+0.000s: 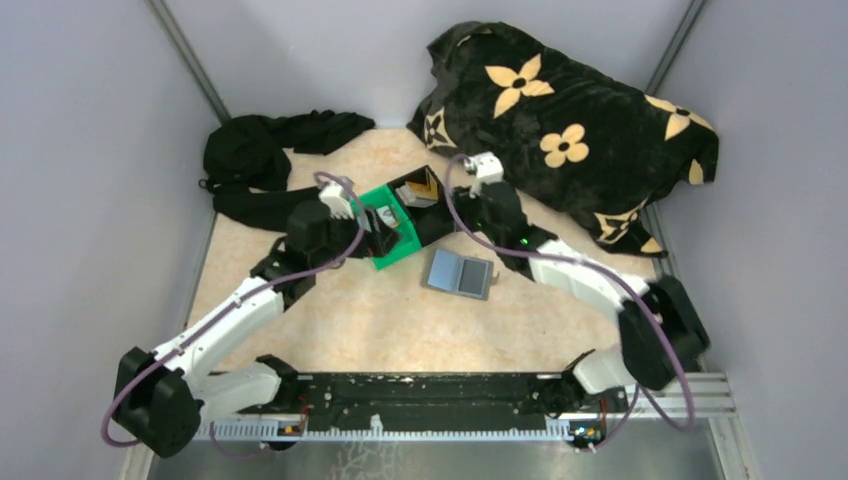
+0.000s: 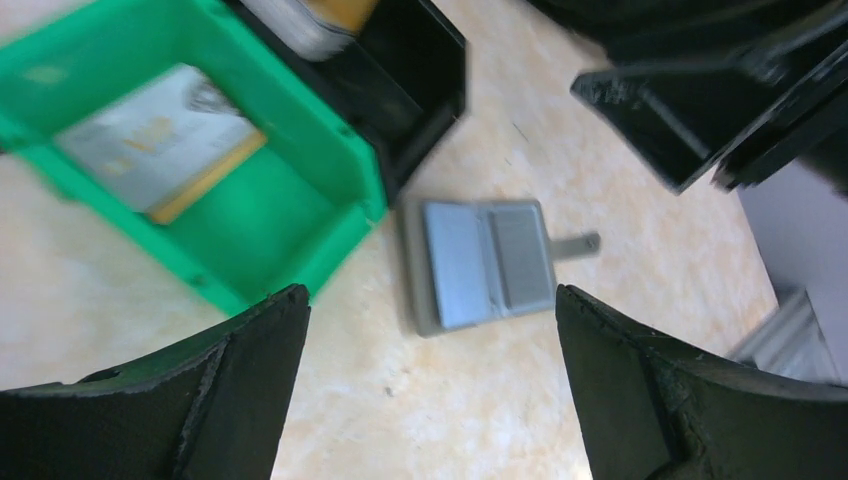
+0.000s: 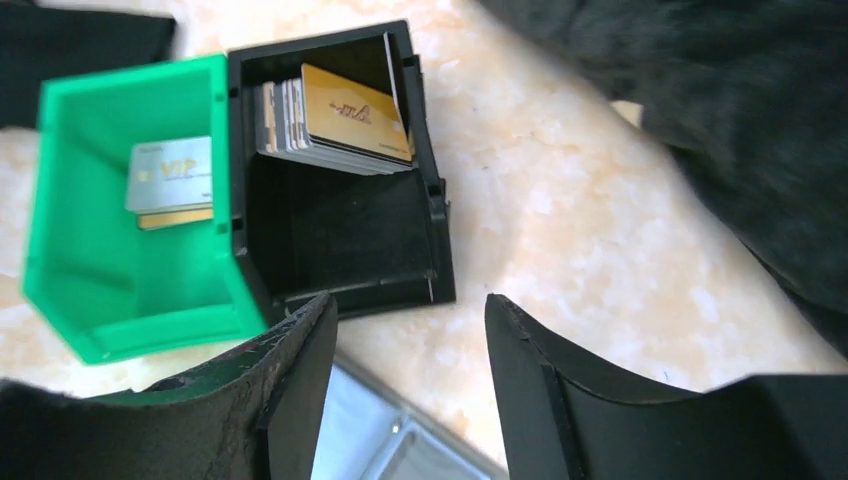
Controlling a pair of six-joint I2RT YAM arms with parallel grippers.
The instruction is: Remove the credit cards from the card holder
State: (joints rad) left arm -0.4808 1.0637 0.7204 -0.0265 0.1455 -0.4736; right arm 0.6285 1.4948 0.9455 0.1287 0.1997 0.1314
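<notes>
We find the left claw (image 2: 430, 300) has fingers (image 2: 240, 380) of black matt plastic, rough and grainy along the edges; the right claw (image 3: 410, 305) looks the same. Ahead and left of the left claw, the green bin (image 2: 330, 150) is smooth, faintly glossy plastic. The black bin (image 3: 340, 235) ahead of the right claw is duller plastic, and the cards (image 3: 355, 110) in it are glossy. The card holder (image 2: 480, 262) ahead of the left claw looks smooth and matt. The table (image 2: 640, 270) is smooth, marbled beige. Right of the right claw lies soft, fuzzy dark cloth (image 3: 720, 120).
</notes>
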